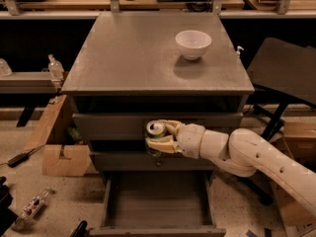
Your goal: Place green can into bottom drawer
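My gripper point(160, 136) is shut on the green can point(156, 135), held upright with its silver top showing, in front of the two upper drawer fronts of the grey cabinet. The white arm reaches in from the lower right. The bottom drawer point(112, 201) is pulled open below the can, a wide shallow grey tray with nothing in it. The can hangs above the drawer's back part.
A white bowl point(193, 43) stands on the cabinet top point(123, 53). A dark chair point(286, 73) is at the right. Cardboard boxes point(61, 152), a plastic bottle point(32, 206) and a dark tool point(19, 157) lie on the floor at the left.
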Robot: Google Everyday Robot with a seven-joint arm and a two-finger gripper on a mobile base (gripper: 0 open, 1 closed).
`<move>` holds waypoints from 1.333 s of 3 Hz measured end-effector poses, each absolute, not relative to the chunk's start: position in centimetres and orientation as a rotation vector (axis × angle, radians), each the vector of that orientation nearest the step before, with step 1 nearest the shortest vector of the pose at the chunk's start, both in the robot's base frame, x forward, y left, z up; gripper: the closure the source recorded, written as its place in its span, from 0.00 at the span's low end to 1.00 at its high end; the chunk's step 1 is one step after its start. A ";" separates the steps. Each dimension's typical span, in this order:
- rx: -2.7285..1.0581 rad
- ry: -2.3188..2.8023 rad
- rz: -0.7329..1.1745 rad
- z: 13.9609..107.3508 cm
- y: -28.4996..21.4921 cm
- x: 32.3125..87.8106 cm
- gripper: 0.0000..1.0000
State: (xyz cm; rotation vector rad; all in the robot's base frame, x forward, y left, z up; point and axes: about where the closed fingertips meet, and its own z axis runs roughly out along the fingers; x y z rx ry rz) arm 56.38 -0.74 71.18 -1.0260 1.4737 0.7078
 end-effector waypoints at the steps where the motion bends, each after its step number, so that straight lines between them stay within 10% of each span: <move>1: -1.034 1.530 0.774 67.4 -3.2 58.2 1.00; 4: -1.009 1.519 0.859 61.1 -2.2 57.2 1.00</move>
